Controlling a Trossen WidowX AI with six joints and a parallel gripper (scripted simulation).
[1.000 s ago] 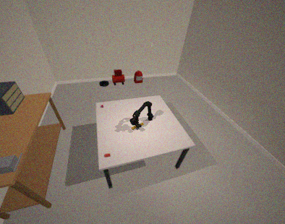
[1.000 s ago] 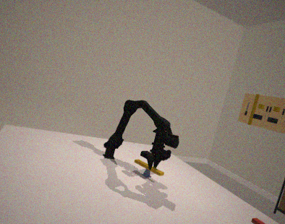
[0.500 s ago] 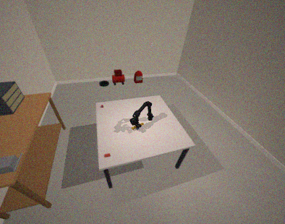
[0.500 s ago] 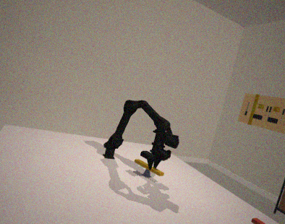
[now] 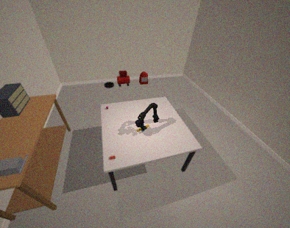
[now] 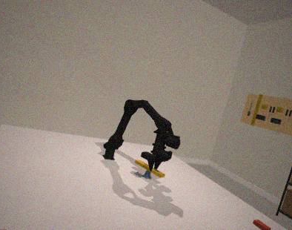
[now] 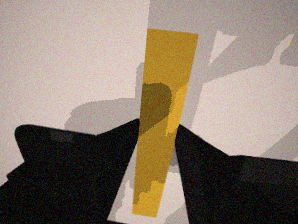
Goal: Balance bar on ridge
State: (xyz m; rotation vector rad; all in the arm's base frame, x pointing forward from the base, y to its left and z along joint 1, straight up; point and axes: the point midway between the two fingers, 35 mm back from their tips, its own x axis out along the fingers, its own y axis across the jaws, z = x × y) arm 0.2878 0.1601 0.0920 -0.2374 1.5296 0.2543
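Note:
A yellow bar [image 5: 139, 129] [image 6: 147, 168] [image 7: 159, 120] is gripped near its middle by my gripper [image 6: 153, 165] [image 7: 156, 150], which is shut on it. In the exterior view the bar lies across a small blue-grey ridge [image 6: 147, 174] standing on the white table [image 5: 155, 147] [image 6: 49, 185], with both bar ends off the table and the near end a little lower. In the wrist view the bar runs away from me between the two black fingers; the ridge is hidden beneath it.
A small red block [image 5: 112, 157] [image 6: 261, 223] lies near the table's front edge, and a small pink one [image 5: 107, 107] at the back left. A wooden bench [image 5: 26, 147] stands left of the table. Red items [image 5: 123, 78] sit by the far wall.

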